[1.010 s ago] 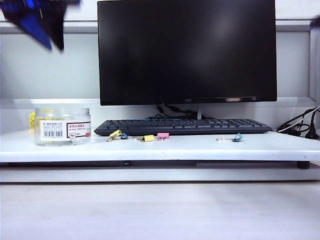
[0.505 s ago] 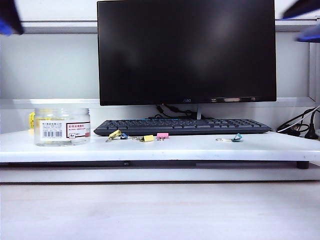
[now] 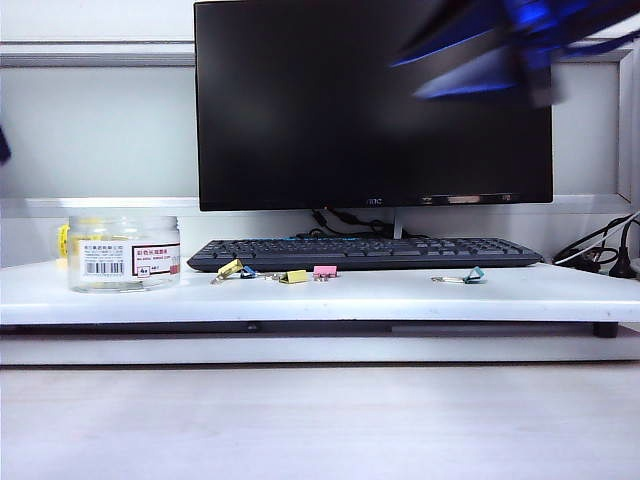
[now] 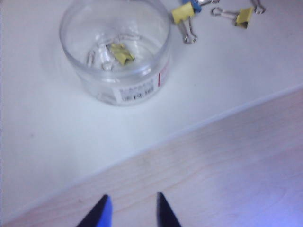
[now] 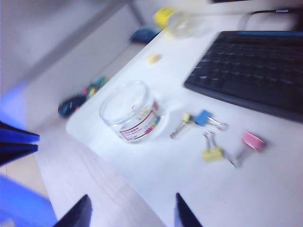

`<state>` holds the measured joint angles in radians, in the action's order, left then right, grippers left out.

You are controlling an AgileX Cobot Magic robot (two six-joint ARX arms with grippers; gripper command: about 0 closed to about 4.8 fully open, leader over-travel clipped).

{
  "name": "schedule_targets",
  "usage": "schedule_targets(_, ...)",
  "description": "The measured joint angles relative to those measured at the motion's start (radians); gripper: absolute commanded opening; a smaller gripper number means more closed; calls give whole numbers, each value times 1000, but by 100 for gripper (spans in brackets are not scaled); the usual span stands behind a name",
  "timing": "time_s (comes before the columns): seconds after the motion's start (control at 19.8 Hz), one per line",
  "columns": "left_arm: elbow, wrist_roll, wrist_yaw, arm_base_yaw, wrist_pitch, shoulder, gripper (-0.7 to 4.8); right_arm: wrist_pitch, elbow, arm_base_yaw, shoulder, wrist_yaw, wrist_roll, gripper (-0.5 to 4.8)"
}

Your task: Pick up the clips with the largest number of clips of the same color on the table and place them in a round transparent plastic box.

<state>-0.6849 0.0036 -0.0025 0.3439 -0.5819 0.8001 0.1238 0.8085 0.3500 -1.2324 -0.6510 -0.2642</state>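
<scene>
Clips first: on the white surface (image 3: 400, 295) we see two yellow clips, one (image 3: 230, 268) (image 4: 182, 12) (image 5: 186, 118) lying beside a blue clip (image 3: 248, 272) (image 5: 203, 117), the other (image 3: 295, 277) (image 4: 245, 15) (image 5: 212, 153) just along from it, with a pink clip (image 3: 325, 271) (image 5: 253, 140) next in line. All of them sit in front of the black keyboard (image 3: 365, 252) (image 5: 255, 71), below the dark monitor (image 3: 372, 100). A teal clip (image 3: 474, 274) lies well apart, over to the right.

Over on the left end of the surface stands the round transparent plastic box (image 3: 124, 253) (image 4: 116, 47) (image 5: 130, 111), upright, lid off, barcode label facing out. From the left wrist view we look straight down into it and spot one yellow clip (image 4: 122, 53) already lying on its floor.

Now the left tool (image 4: 131, 210): its two tips stand apart with nothing between them, over the wooden front edge, near the box but clear of it. The right tool (image 5: 132, 210) is spread wider, also holding nothing, and looks down across the box and the loose clips. In the exterior view we catch it as a blue blur (image 3: 500, 45) high in front of the monitor, upper right.
</scene>
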Motion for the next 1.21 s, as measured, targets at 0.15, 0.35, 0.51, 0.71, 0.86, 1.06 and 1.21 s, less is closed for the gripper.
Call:
schedule_targets(0.15,9,-32,1,0,37,-1,133,6,61,37,-134,8,66,225)
schedule_targets(0.35,9,-82,29,0,95,-7,128,5,126,30,-302,24,82,225)
schedule_targets(0.51,16,-88,45,0,130,-8,128,14,170,39,-378,-3,102,226)
schedule_targets(0.71,82,-110,48,0,182,-13,128,20,233,60,-457,-31,122,242)
schedule_targets(0.86,104,-127,48,0,191,-15,128,25,272,88,-499,-29,158,248)
schedule_targets(1.06,105,-137,48,0,210,-16,127,20,289,119,-560,56,249,257)
schedule_targets(1.21,105,-137,48,0,221,-16,127,4,288,151,-585,148,343,257)
